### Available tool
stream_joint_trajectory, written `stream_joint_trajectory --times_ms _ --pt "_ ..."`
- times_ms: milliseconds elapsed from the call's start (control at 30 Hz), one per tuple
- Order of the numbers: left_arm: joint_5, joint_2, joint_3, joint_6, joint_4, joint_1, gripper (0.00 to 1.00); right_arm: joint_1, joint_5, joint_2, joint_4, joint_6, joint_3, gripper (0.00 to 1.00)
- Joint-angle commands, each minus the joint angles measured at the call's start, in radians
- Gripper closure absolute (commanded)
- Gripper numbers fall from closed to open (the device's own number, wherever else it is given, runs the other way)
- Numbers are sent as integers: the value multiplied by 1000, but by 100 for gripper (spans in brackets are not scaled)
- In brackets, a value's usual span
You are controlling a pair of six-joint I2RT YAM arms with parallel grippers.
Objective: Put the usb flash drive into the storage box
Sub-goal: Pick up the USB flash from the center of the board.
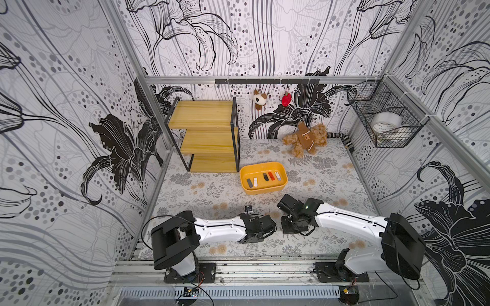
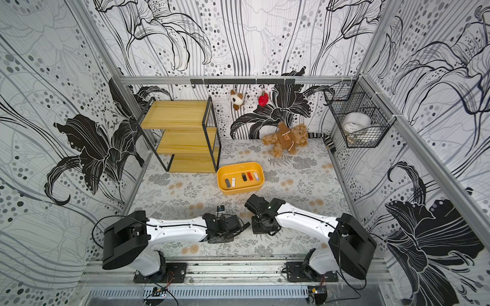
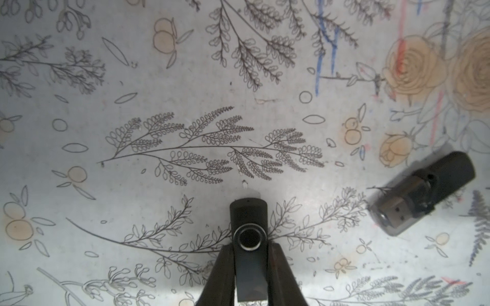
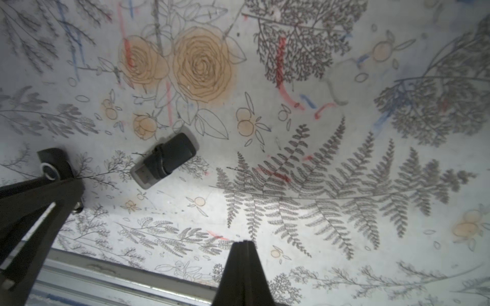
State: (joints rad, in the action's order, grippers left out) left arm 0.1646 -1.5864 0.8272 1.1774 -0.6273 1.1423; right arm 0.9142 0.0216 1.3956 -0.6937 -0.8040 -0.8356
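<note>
We find the black usb flash drive (image 3: pixel 248 214) clamped between the fingers of the left gripper (image 3: pixel 249 251), low at the near middle of the mat (image 1: pixel 212 193). A second capped drive (image 3: pixel 421 193) lies just beside it. The right gripper (image 4: pixel 245 247) is closed and empty, near the front rail (image 4: pixel 119 280). Bare mat separates both grippers from the storage box (image 1: pixel 265 191), which holds five drives (image 1: pixel 266 176) and sits beside the shelf (image 1: pixel 206 137).
</note>
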Motion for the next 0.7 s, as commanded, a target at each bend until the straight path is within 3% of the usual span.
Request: stream_joint_trajectory --times_ms 0,233,467,667 --pt "-20 9 -67 10 -24 -12 100 4 -21 10 37 -57 -29 86" --pt "14 144 -99 -3 -87 -39 100 10 1 89 78 -76 -78 65" --pt "49 330 -82 -50 -197 -115 100 41 0 155 103 -150 -134 55" --pt "43 378 -59 -111 -244 -174 100 96 -6 246 103 -213 -190 42"
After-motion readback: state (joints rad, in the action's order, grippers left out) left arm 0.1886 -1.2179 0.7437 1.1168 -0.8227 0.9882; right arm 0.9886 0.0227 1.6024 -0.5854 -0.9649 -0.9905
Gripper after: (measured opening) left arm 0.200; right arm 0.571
